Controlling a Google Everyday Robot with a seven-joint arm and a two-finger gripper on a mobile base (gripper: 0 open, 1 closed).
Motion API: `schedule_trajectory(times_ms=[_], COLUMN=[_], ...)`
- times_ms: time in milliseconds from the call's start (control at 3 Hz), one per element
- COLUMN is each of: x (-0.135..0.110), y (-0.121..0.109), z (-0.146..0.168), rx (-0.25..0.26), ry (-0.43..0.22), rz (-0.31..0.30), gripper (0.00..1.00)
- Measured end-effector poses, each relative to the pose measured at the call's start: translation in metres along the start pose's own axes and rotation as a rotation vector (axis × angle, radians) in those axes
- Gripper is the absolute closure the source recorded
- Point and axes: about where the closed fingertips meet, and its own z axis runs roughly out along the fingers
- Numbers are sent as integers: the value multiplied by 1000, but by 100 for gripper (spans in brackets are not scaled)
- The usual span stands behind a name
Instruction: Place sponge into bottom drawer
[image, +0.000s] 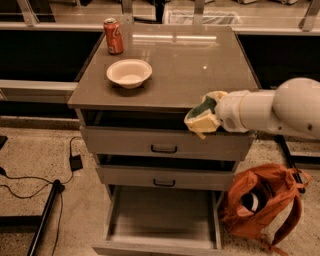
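The sponge (201, 119), yellow with a dark green face, hangs in the air in front of the cabinet's top right edge, level with the top drawer front. My gripper (211, 117) comes in from the right on a white arm and is shut on the sponge; its fingers are mostly hidden behind it. The bottom drawer (162, 216) is pulled out below, a wide shallow grey tray with a bare floor. The sponge is well above the drawer and towards its right side.
A white bowl (129, 73) and a red soda can (113, 36) stand on the cabinet top (200, 65). The two upper drawers (164, 148) are shut. An orange backpack (261, 205) lies on the floor at the right. Cables and a black stand leg (47, 212) lie at the left.
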Motion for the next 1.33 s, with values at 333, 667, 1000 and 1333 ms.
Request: schedule_trajectory(times_ms=[333,667,1000,1333], x=[24,37,39,62], y=[-16,-23,-15,35], z=[-32,-47,-39,-23], rx=[59,88,47,-121], ry=[-81,-85,-62,-66], rz=[-27,-65,-83,-128], gripper=[100,100,100,100])
